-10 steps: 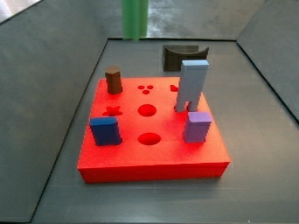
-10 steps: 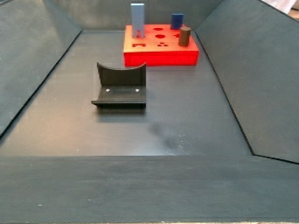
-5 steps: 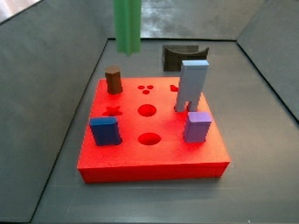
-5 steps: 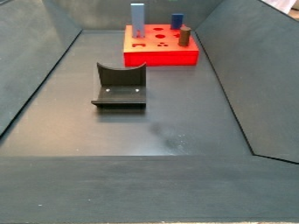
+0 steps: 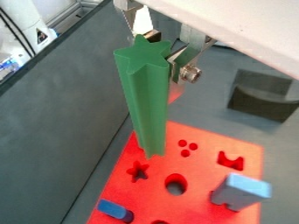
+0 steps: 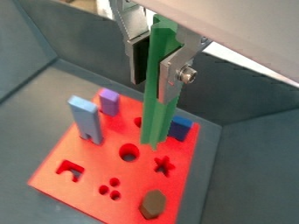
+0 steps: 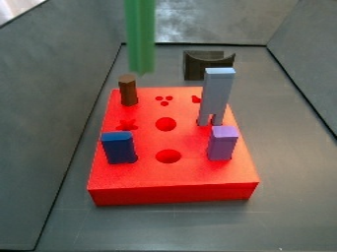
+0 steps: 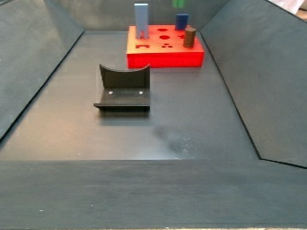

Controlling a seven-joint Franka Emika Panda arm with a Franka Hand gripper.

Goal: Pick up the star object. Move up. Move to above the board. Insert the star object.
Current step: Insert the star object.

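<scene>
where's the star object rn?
Held in the gripper above the board, the star object hangs upright, clear of the board, in both wrist views; its lower end sits near the star hole.

I see the gripper (image 6: 155,54) clamping the star object (image 6: 158,87) above the board (image 7: 198,182), pegs standing on the board, the fixture (image 7: 203,63) behind it
</scene>
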